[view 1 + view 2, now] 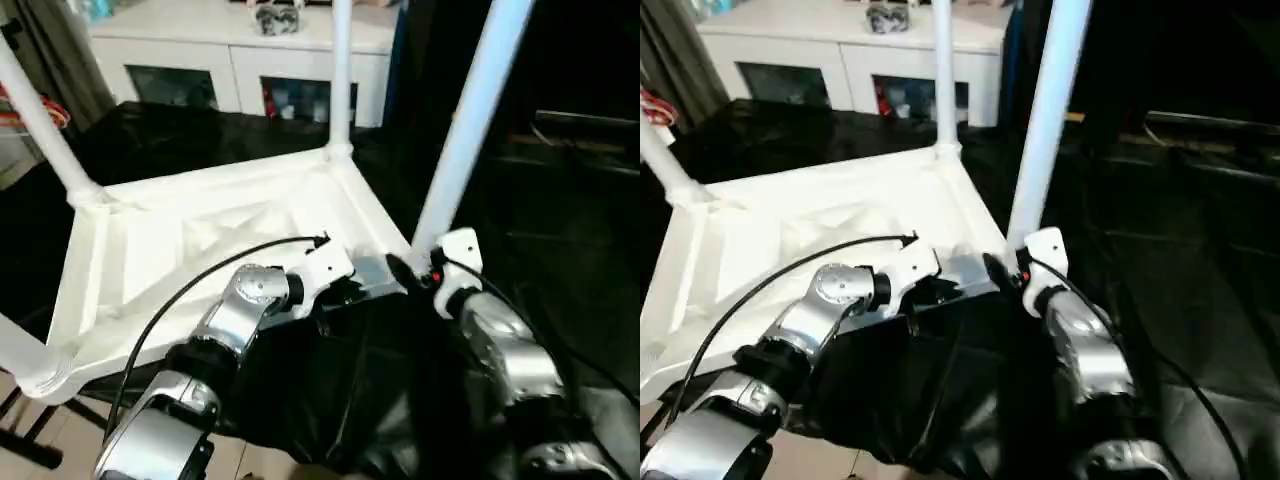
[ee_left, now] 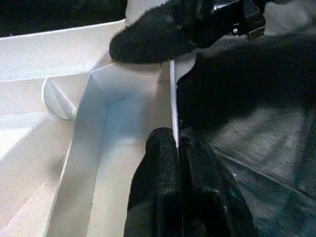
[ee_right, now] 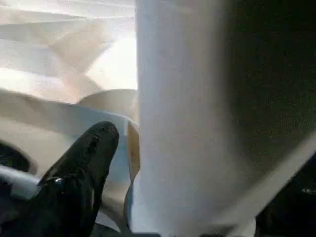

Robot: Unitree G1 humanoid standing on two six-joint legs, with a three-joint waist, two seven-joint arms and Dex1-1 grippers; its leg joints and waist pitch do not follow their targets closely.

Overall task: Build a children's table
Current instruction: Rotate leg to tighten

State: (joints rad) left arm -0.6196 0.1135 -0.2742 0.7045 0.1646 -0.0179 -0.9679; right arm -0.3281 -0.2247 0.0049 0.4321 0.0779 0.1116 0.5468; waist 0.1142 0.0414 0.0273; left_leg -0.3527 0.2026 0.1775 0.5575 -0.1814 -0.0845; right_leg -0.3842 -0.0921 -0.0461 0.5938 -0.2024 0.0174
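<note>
Head views show us the table top point(image 1: 200, 240) lying upside down on a black cloth point(image 1: 560, 250), with legs point(image 1: 470, 120) standing up from its corners and a white cabinet point(image 1: 240, 50) behind it. Left wrist view: our left gripper point(image 2: 177, 148) is pinched shut on the top's thin edge wall. Right wrist view: our right gripper point(image 3: 123, 163) stands open beside the nearest leg, one finger point(image 3: 84, 168) against the top.

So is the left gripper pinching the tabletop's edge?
Yes, the left gripper has its two fingers closed on the thin rim of the tabletop.
</note>
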